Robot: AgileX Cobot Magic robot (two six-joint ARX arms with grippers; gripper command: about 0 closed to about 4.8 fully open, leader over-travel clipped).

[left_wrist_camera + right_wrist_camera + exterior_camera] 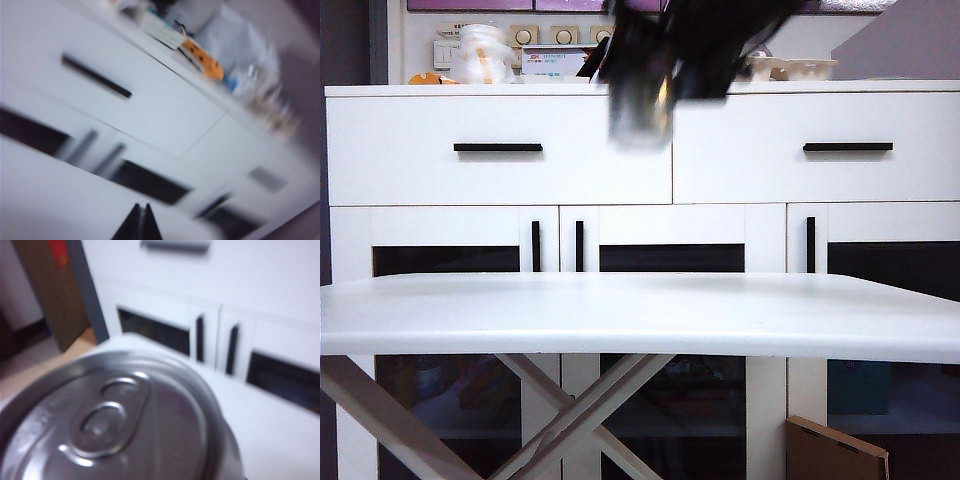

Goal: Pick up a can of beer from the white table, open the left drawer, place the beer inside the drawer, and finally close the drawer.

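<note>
The can of beer (pixel 640 112) hangs as a blurred silver shape high above the white table (pixel 640 310), in front of the seam between the two drawer fronts. My right gripper (pixel 645 85), dark and blurred, is shut on it. In the right wrist view the can's silver lid with its pull tab (pixel 120 425) fills the near part and hides the fingers. The left drawer (pixel 498 185) is shut, its black bar handle level. My left gripper (pixel 141 207) is shut with nothing in it, above the table (pixel 45 200) and facing the cabinet.
The second drawer front (pixel 847 185) is to the right, with dark-paned doors (pixel 670 258) below. A white bag (pixel 480 55) and an egg carton (pixel 790 68) sit on the cabinet top. A cardboard box (pixel 835 455) stands on the floor under the table's right side.
</note>
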